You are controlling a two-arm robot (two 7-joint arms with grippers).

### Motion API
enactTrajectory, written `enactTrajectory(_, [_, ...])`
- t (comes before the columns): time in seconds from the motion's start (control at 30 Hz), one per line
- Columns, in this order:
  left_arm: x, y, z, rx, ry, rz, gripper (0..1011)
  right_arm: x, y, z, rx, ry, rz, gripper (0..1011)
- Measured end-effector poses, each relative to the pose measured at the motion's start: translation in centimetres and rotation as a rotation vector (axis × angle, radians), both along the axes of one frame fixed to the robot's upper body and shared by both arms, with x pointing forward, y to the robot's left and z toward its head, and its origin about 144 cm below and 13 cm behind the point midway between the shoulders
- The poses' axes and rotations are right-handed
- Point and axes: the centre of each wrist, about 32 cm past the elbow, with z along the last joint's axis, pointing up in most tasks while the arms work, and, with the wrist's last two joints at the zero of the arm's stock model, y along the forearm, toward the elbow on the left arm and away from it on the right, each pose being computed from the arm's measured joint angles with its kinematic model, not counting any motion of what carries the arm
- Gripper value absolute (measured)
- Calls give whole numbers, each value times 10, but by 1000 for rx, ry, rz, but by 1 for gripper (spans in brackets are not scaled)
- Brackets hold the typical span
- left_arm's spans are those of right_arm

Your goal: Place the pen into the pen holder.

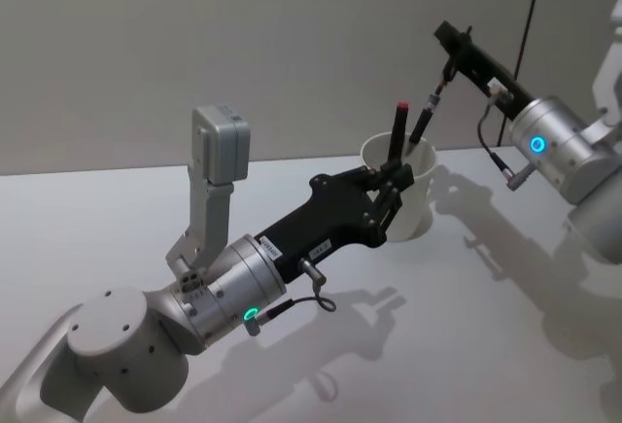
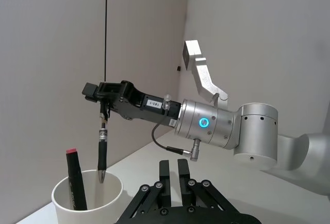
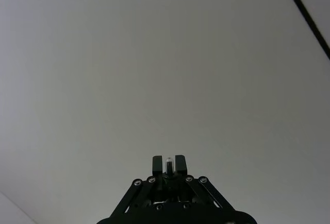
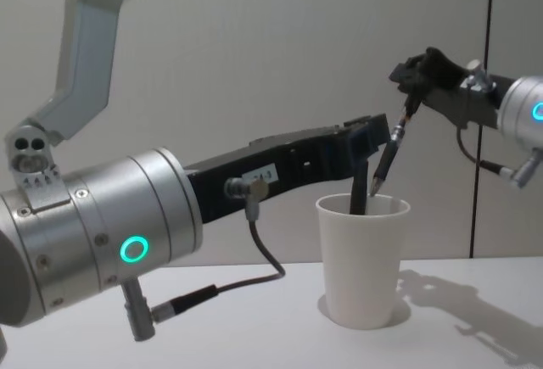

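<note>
The pen holder, a white paper cup, stands on the table. A black pen hangs nearly upright, its tip just inside the cup's rim. My right gripper is shut on the pen's upper end, above the cup. A black marker with a red cap stands in the cup. Beside the cup's near side, my left gripper is shut, holding nothing.
The white table runs out in front of and to both sides of the cup. A grey wall stands close behind it, with a thin black seam running down it.
</note>
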Motion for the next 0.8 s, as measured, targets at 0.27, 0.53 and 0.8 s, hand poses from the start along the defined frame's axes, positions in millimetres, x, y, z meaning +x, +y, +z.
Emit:
enactTrajectory(0.27, [0, 0, 0, 0, 0, 0, 113, 4, 6, -4, -77, -31, 12, 322])
enactTrajectory(0.53, [0, 0, 0, 0, 0, 0, 113, 7, 12, -8, -135, -58, 24, 598])
enactTrajectory(0.8, [0, 0, 0, 0, 0, 0, 113, 9, 14, -10, -162, -70, 30, 838])
